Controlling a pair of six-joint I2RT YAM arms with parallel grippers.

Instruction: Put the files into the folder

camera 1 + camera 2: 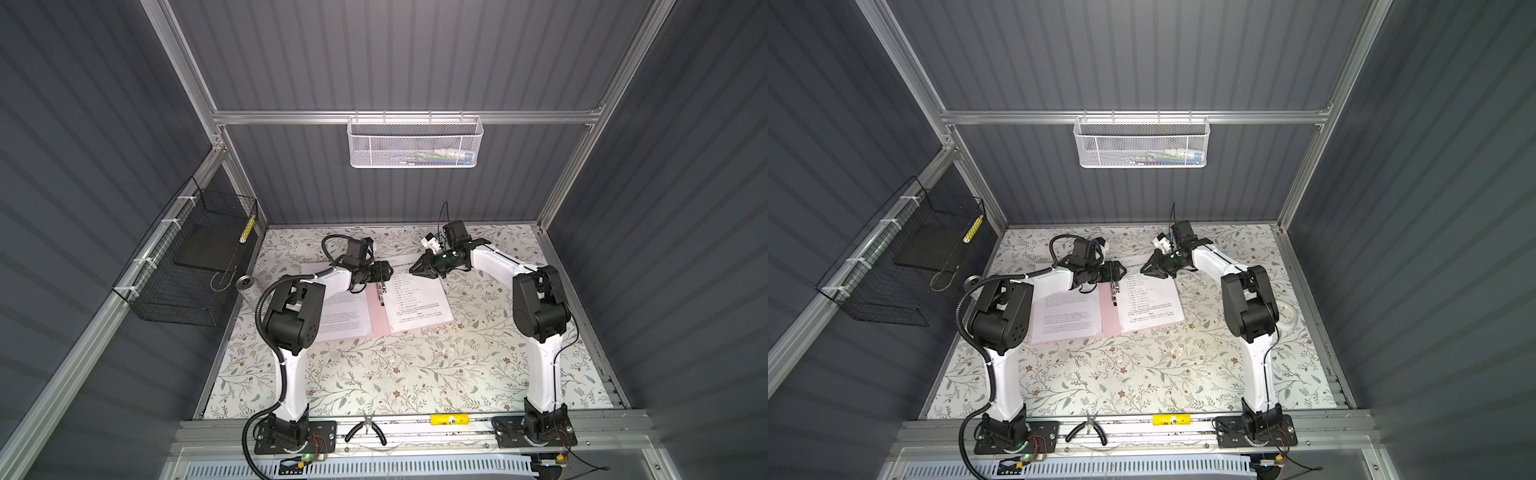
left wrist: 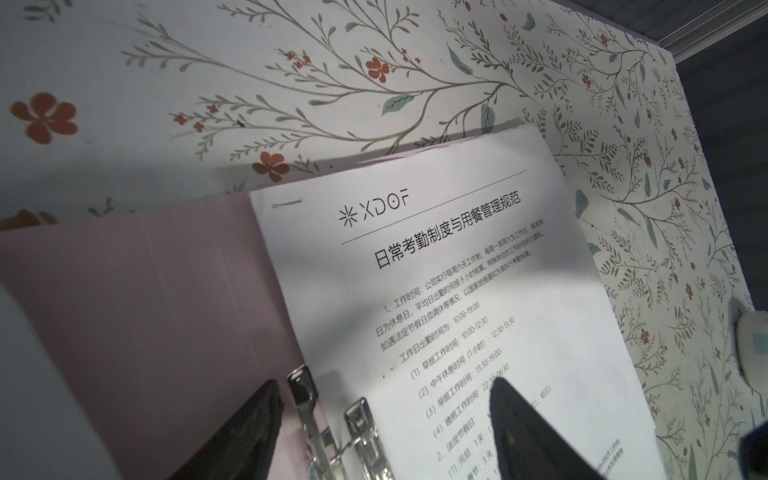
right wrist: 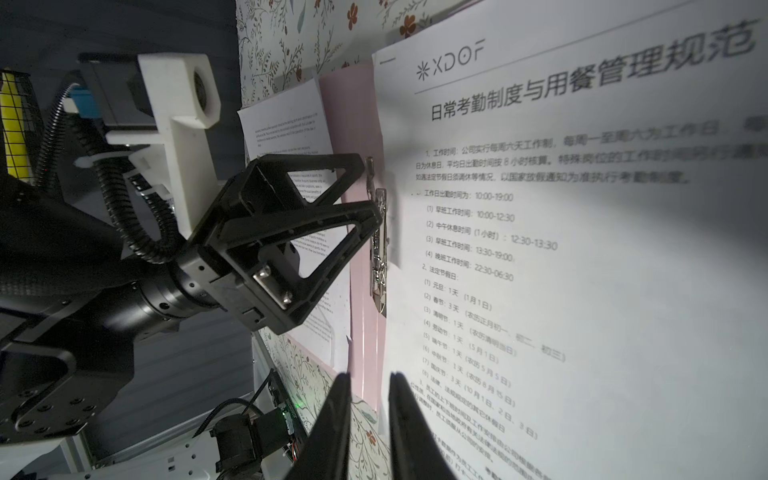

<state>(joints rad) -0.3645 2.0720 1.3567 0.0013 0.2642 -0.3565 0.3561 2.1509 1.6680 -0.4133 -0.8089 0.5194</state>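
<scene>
Inspection finding: the folder [image 1: 376, 318] [image 1: 1109, 318] lies open and flat on the table [image 1: 415, 374], toward 11 o'clock of its centre in both top views. Printed white files [image 1: 415, 299] [image 2: 457, 291] headed XDOF rest on the leaf at 3 o'clock of the spine; more files [image 1: 345, 320] rest on the 9 o'clock leaf. A metal clip [image 2: 357, 419] [image 3: 380, 249] runs along the spine. The left gripper [image 1: 388, 272] [image 2: 382, 386] is at the clip's 12 o'clock end, its fingers spread wide, one on either side; contact cannot be confirmed. The right gripper [image 1: 411, 270] [image 3: 368, 376] hangs over the 12 o'clock edge of the 3 o'clock files, pointing to 9 o'clock, with a narrow gap between its fingers and nothing in it.
</scene>
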